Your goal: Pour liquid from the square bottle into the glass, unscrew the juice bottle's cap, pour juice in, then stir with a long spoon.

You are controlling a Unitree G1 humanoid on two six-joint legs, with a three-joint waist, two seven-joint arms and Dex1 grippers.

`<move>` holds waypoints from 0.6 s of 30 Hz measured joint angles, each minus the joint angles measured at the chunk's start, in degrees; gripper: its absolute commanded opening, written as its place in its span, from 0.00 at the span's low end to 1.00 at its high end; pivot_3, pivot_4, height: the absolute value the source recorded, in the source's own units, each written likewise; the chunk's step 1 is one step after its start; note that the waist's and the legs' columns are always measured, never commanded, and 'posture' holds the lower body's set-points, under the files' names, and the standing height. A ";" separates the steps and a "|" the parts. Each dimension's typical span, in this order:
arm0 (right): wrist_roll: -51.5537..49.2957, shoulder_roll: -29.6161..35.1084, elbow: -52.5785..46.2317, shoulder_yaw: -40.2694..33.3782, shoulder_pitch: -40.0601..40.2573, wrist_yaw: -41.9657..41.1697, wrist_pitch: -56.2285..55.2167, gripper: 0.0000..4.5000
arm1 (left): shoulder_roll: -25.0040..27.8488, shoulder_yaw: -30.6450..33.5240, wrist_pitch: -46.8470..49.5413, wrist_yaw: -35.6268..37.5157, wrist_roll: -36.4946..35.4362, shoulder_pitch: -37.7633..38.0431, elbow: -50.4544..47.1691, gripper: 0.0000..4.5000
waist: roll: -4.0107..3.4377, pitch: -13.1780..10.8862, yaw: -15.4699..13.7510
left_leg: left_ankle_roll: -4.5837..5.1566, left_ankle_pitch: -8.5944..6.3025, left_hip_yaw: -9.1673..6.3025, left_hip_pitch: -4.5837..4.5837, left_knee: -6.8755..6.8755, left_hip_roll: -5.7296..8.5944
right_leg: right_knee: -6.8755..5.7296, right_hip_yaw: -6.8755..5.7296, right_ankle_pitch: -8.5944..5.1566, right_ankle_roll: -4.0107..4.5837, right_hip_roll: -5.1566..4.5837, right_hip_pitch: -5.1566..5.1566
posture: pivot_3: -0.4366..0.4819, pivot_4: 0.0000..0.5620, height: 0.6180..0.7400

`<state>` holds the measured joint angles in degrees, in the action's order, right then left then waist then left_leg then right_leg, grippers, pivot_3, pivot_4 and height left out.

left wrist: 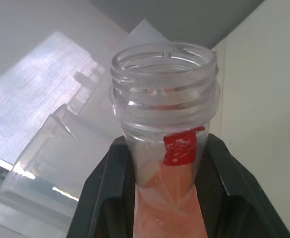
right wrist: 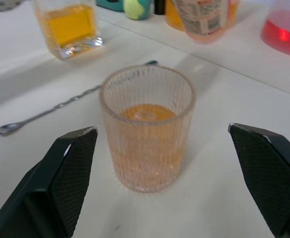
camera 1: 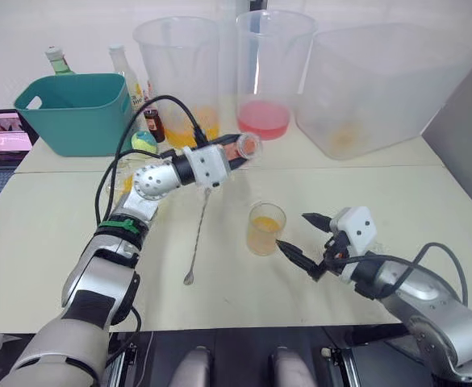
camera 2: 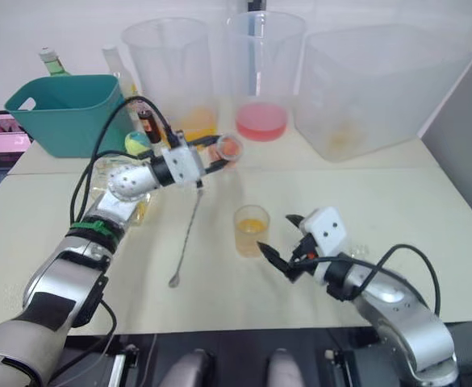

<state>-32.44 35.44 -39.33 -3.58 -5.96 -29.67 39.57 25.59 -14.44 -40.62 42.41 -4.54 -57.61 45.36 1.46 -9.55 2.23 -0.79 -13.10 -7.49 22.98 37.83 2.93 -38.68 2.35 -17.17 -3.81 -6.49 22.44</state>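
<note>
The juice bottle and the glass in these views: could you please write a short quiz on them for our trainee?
1. True or false: the juice bottle has its cap on.
2. Which hand grips the juice bottle? A) the left hand B) the right hand
3. Fill in: the spoon lies flat on the ____.

Key:
1. False: its mouth is open in the left wrist view.
2. A. The right hand is open beside the glass, which holds orange liquid.
3. table.
</note>
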 measured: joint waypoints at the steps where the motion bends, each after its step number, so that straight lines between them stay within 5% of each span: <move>1: -0.87 0.85 0.72 -0.33 -1.44 -1.45 0.10 0.99 | 0.76 1.03 4.10 2.12 -2.60 0.73 -2.96 0.27 | 0.00 0.00 0.14 | 0.00 0.00 -0.02 0.01 0.01 -0.01 | 0.00 -0.01 0.00 0.00 0.01 0.00 | 0.48 0.27 0.98; 11: -4.38 9.84 16.58 4.22 -23.87 -22.54 0.90 0.99 | 19.76 14.70 58.93 15.55 -31.80 11.60 -38.87 0.27 | -0.04 0.00 1.83 | 0.04 -0.02 -0.12 0.07 -0.02 -0.09 | -0.27 -0.02 0.00 0.01 0.07 0.14 | 0.48 0.27 0.98; 18: -2.46 8.62 24.77 9.26 -31.88 -31.82 -1.23 0.99 | 32.34 31.79 77.67 17.44 -44.10 25.65 -50.59 0.27 | -0.07 -0.02 1.78 | 0.03 -0.02 -0.03 0.07 -0.06 -0.13 | -0.25 0.04 0.00 0.01 0.05 0.31 | 0.48 0.27 0.98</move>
<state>-34.90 44.06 -14.56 5.68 -37.84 -61.49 38.34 57.93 17.35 37.05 59.85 -48.64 -31.96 -5.23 1.38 -9.56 4.01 -0.76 -13.13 -7.52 23.06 37.77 2.80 -38.92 2.39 -17.17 -3.80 -6.44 22.75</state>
